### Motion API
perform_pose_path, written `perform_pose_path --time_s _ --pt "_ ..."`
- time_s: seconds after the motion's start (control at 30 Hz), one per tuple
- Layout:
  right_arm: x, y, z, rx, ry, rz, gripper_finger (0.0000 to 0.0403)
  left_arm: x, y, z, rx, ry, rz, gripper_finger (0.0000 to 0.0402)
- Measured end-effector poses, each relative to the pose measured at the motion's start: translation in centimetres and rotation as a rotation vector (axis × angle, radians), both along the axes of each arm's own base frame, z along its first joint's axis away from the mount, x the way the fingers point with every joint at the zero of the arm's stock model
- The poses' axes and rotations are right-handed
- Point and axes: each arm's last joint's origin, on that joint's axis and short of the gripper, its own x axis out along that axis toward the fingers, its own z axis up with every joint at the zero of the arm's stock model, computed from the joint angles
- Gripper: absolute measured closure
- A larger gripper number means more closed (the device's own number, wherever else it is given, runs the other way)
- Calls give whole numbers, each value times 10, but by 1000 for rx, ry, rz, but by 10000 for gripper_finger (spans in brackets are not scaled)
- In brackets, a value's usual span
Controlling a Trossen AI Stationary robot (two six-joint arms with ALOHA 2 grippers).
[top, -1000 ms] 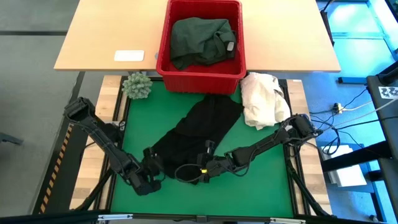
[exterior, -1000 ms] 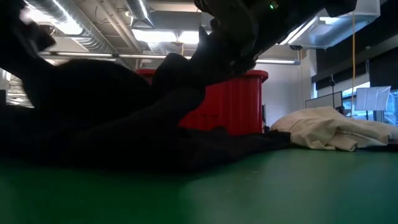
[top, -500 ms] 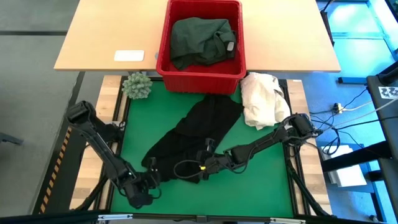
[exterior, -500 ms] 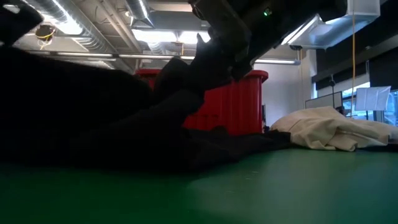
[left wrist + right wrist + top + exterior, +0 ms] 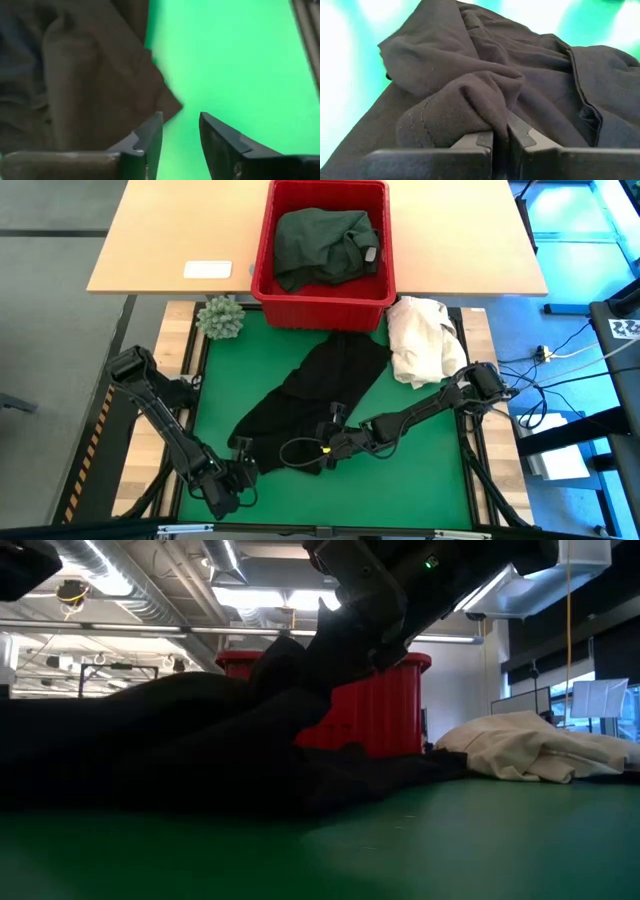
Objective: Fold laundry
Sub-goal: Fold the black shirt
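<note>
Laundry on the green counter (image 5: 420,470): a black garment (image 5: 320,395) lies spread from the middle toward the red basket (image 5: 266,275), where a dark green garment (image 5: 322,242) sits. The right tool (image 5: 322,448) is clamped on a bunched fold of the black garment near its front edge. The left tool (image 5: 243,473) sits at the garment's front-left corner, fingers parted and holding nothing. A cream cloth heap (image 5: 422,338) lies right of the basket.
</note>
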Motion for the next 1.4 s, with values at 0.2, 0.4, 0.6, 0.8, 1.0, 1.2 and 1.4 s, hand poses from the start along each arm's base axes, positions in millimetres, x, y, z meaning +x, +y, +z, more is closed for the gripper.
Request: perform_pose_path --time_s 0.2,0.4,0.6,0.8,1.0,1.2,1.4 --pt "0 0 0 0 0 0 386 -3 4 11 70 63 21 251" --pt "1 -1 0 15 6 14 386 -6 8 14 118 100 25 245" --pt "2 -4 0 22 10 15 386 -12 12 13 180 146 17 244" --pt "2 -4 0 22 10 15 386 -21 11 14 267 138 -39 244" --pt "2 -4 0 22 11 15 386 -18 7 2 362 163 -137 244" --pt "2 -4 0 22 11 15 386 -9 4 -24 501 210 -198 244" --pt "2 -4 0 22 11 16 386 -5 4 -36 618 197 -224 244"
